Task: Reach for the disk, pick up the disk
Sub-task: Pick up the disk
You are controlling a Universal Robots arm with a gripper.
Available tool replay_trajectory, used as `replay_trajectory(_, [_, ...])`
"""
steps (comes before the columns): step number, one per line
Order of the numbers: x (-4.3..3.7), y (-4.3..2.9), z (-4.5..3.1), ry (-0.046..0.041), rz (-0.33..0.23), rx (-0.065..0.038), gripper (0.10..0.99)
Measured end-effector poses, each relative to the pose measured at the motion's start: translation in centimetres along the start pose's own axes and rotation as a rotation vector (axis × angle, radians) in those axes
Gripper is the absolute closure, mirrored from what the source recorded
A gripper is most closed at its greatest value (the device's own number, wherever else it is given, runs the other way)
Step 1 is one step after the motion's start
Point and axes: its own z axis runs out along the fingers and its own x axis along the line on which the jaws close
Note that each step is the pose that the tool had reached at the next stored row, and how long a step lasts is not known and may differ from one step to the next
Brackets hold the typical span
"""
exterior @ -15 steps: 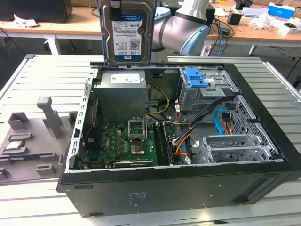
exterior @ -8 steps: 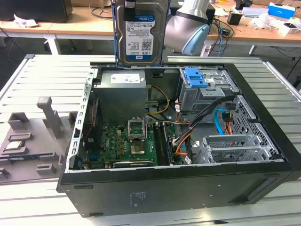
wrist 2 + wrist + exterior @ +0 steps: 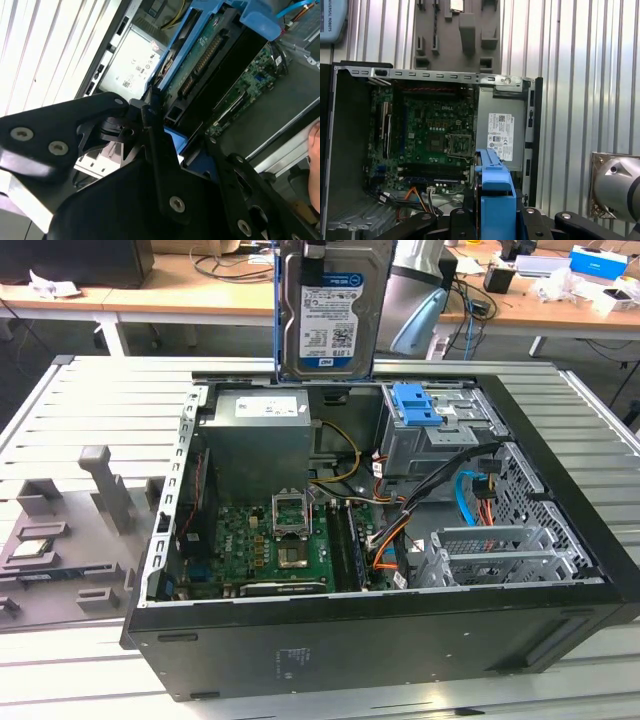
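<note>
The disk (image 3: 325,310) hangs upright in the air above the back edge of the open computer case (image 3: 400,640), with its white-and-blue label facing the exterior view. It touches nothing below it. The pick-up looks done, or very nearly so.

The gripper (image 3: 182,130) is clamped on the disk from above. In both wrist views its black fingers (image 3: 462,217) sit on either side of the blue rail, and the disk (image 3: 492,192) points down toward the case.

Directly beneath the disk are the grey power supply box (image 3: 260,435) and the rim of the case. Further along sits the blue caddy (image 3: 415,405) on the drive cage, and the motherboard (image 3: 270,540) lies lower inside. Loose cables (image 3: 470,490) run near the cage. The case rests on a slatted bench (image 3: 100,400), with a grey holder tray (image 3: 70,540) close beside it at the exterior view's left.

To hold well here, I judge that the squeeze should stay on the rail sides, not on the label face or the circuit side. The disk is heavy for its size and hangs below the grip, so a level, steady wrist matters. A tilt could let it slip or swing into the case rim.
</note>
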Motion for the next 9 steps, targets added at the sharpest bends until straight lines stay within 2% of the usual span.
replay_trajectory(7, [0.15, -2.56, -0.10, 0.0000, 0.000, 0.000, 0.718])
replay_trajectory(9, [0.21, -3.63, -0.15, -0.0001, 0.000, 0.000, 0.718])
